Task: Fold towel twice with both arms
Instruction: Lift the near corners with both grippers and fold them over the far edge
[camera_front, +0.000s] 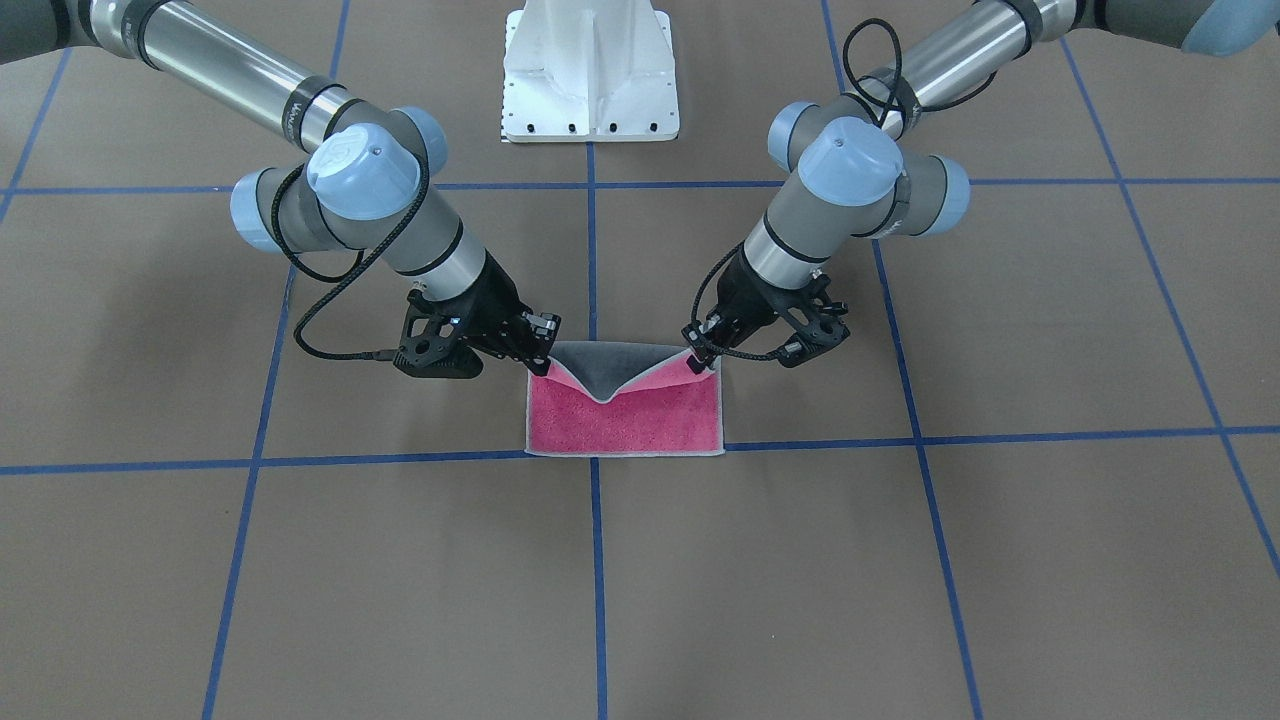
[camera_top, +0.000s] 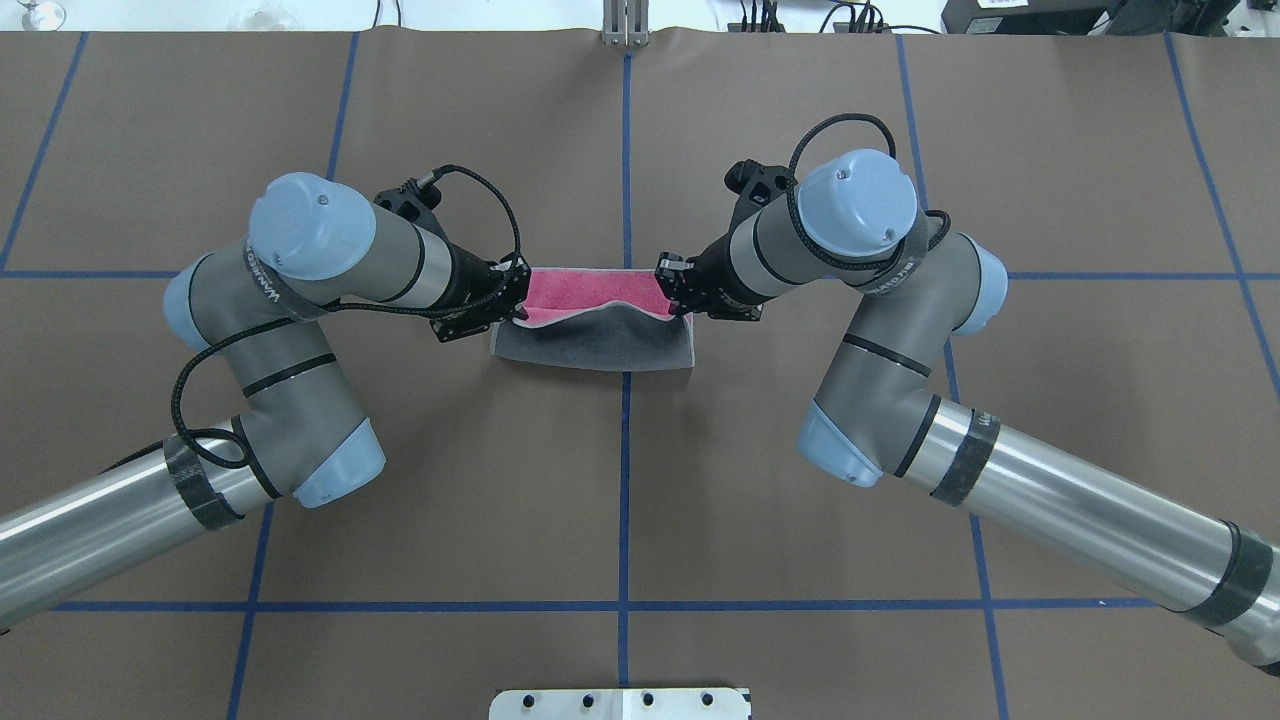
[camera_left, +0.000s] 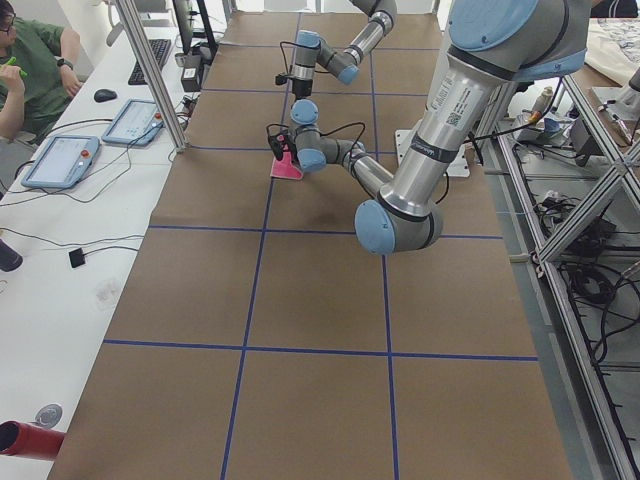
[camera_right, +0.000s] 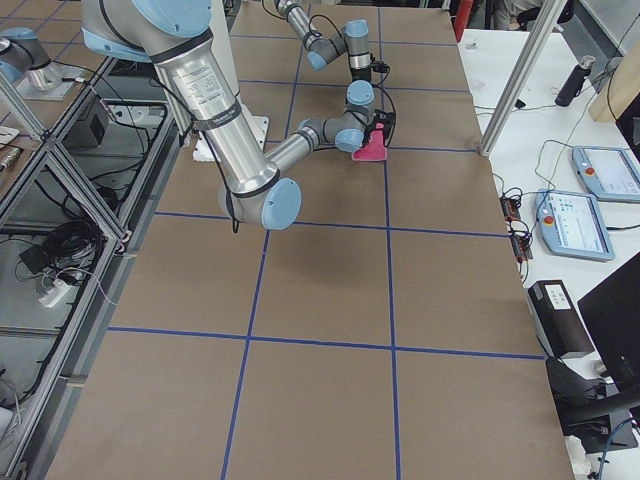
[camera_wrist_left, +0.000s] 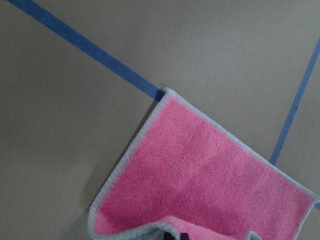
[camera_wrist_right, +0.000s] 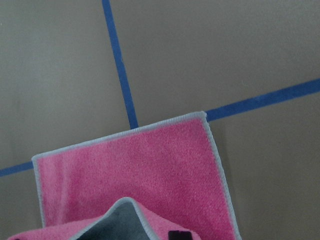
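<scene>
The towel (camera_front: 625, 420) lies pink face up on the brown table, its far edge along a blue tape line. Both arms hold its robot-side edge up off the table, so the grey face (camera_top: 600, 345) shows and sags in the middle. My left gripper (camera_top: 515, 305) is shut on one raised corner, and my right gripper (camera_top: 672, 295) is shut on the other. In the front-facing view the left gripper (camera_front: 700, 362) is on the right and the right gripper (camera_front: 540, 360) on the left. Each wrist view looks down on the pink towel (camera_wrist_left: 200, 175) (camera_wrist_right: 140, 170).
The white pedestal (camera_front: 590, 80) stands behind the towel at the robot's base. Blue tape lines (camera_top: 625, 480) grid the brown table. A side table with tablets (camera_left: 60, 160) and a seated person (camera_left: 30, 70) lies beyond the table's far edge.
</scene>
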